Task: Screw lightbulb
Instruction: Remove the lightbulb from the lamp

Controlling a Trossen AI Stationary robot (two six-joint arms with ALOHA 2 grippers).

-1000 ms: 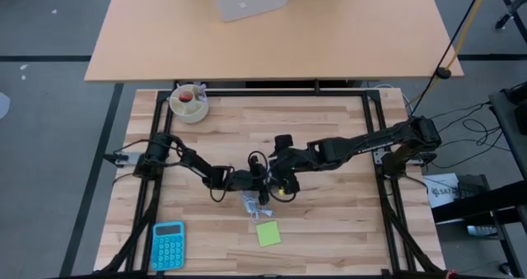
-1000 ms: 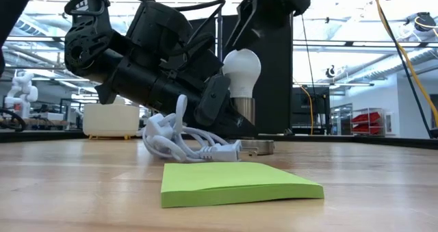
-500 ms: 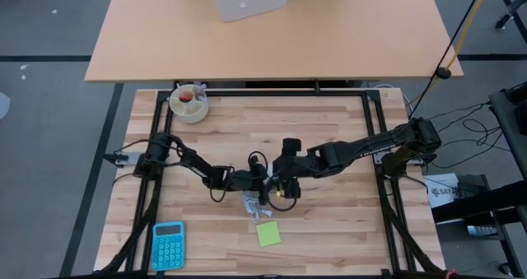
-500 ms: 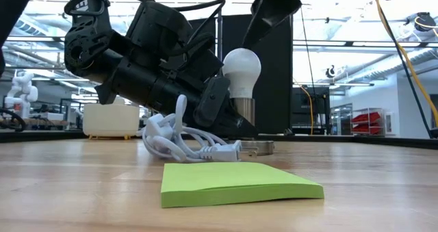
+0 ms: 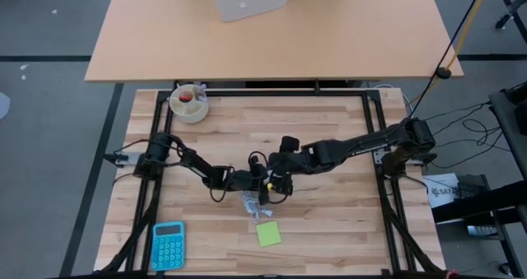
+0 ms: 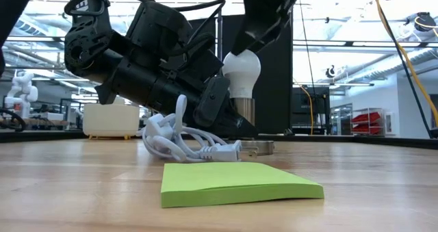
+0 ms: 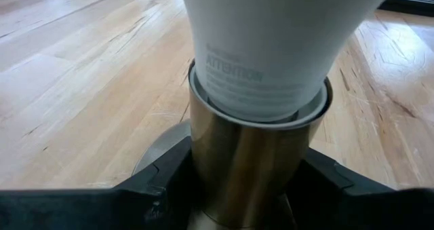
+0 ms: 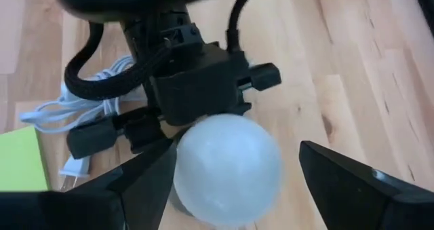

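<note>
The white lightbulb (image 6: 241, 71) stands upright with its base in a brass socket cylinder (image 6: 244, 112) near the table's middle. It also shows in the right wrist view (image 8: 227, 165) and the left wrist view (image 7: 271, 47). My left gripper (image 5: 262, 180) lies low over the table and is shut on the socket (image 7: 247, 162). My right gripper (image 5: 278, 179) is open above the bulb, pointing down, with one finger on each side of the globe (image 8: 237, 152). From above, the gripper hides most of the bulb. My left gripper pinches the socket's brass cylinder (image 7: 203, 169) between its two fingers, low on the cylinder. The fingers come nearly level from the table's left side. The socket stands upright on its disc base on the table. My right gripper has one finger (image 8: 152, 172) right at the globe's side; I cannot tell whether it touches. The other finger (image 8: 339, 179) stands apart from the globe.
A coiled white cable (image 6: 185, 139) lies beside the socket toward the near edge. A green sticky-note pad (image 5: 268, 234) lies nearer still. A blue calculator (image 5: 168, 244) is at the near left and a bowl (image 5: 189, 104) at the far left.
My right gripper rose above the bulb half a second ago and has now come down again, with its fingers around the globe's top. The bulb, the socket and my left gripper have kept still.
</note>
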